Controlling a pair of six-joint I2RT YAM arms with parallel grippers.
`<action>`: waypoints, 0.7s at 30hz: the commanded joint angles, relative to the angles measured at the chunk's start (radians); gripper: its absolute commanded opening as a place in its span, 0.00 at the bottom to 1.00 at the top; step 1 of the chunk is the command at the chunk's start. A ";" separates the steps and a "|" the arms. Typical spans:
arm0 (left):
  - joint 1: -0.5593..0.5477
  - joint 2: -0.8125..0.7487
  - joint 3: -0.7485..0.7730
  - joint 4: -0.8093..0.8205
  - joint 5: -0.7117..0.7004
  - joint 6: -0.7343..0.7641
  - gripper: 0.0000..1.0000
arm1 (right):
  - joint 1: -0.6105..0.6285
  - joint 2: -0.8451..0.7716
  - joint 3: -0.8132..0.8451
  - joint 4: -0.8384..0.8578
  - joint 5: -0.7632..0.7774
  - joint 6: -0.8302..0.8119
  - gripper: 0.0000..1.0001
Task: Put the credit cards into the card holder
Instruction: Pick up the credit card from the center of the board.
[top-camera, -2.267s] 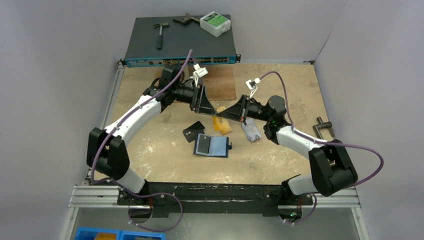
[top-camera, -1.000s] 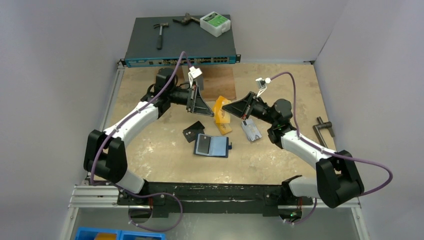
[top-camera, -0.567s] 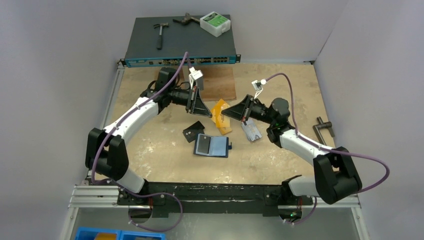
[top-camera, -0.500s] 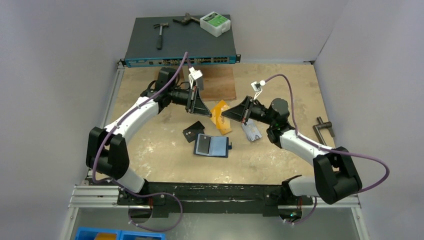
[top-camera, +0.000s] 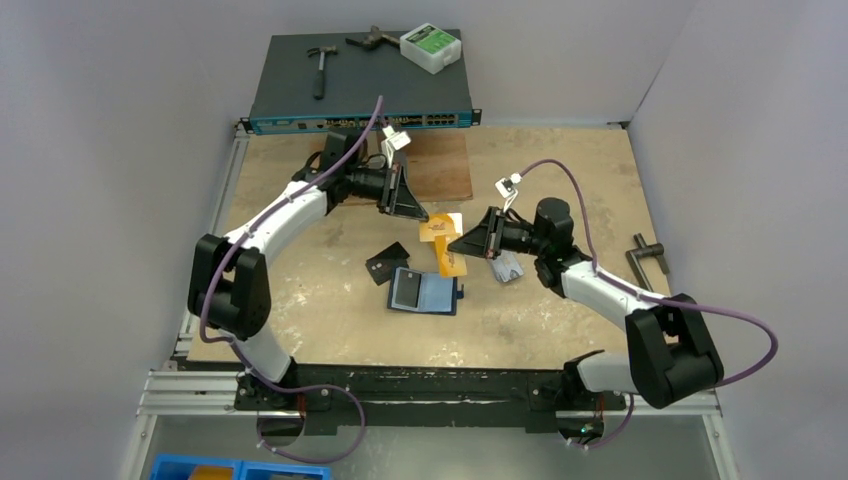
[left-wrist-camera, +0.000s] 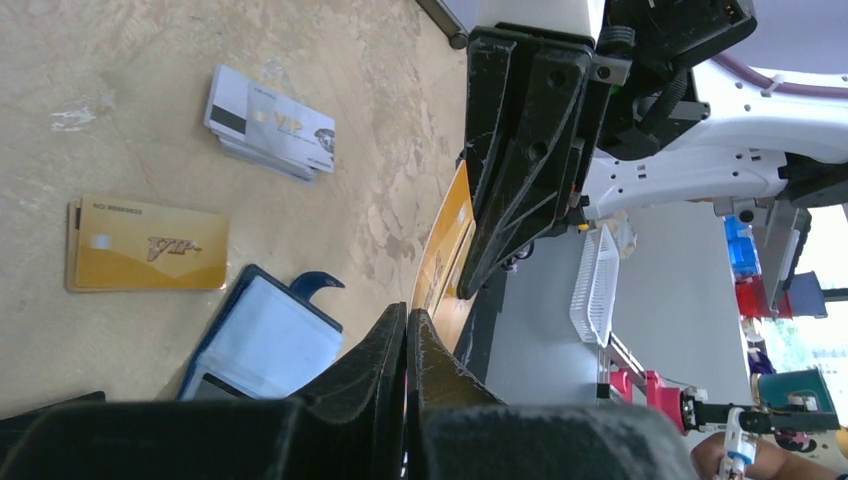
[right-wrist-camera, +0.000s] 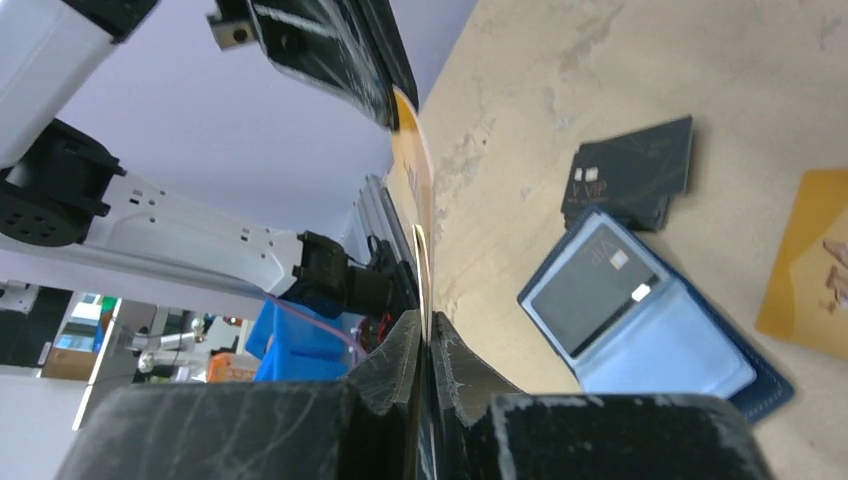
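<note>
- Since a second ago your left fingers (top-camera: 408, 203) have closed and the grippers have moved apart. The left and right fingers (top-camera: 464, 242) each clamp a separate orange card (top-camera: 438, 229), raised above the surface (top-camera: 330, 300) at mid-frame.
- Done: one black card (top-camera: 405, 288) sits in the open card holder (top-camera: 440, 294), lower centre.
- Left for you: the two held cards, the orange stack (top-camera: 451, 264), the loose black cards (top-camera: 387, 263) and the silver cards (top-camera: 508, 268). How many each pile holds is hard to tell.
</note>
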 joint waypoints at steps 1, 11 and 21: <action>0.029 0.033 0.070 0.083 -0.077 0.032 0.00 | -0.015 -0.019 -0.003 -0.167 -0.099 -0.082 0.05; 0.020 0.083 0.064 0.114 -0.188 -0.014 0.00 | -0.028 -0.075 -0.004 -0.291 -0.107 -0.134 0.00; -0.120 0.297 0.154 -0.064 -0.431 0.064 0.00 | -0.104 -0.245 -0.016 -0.374 0.032 -0.125 0.00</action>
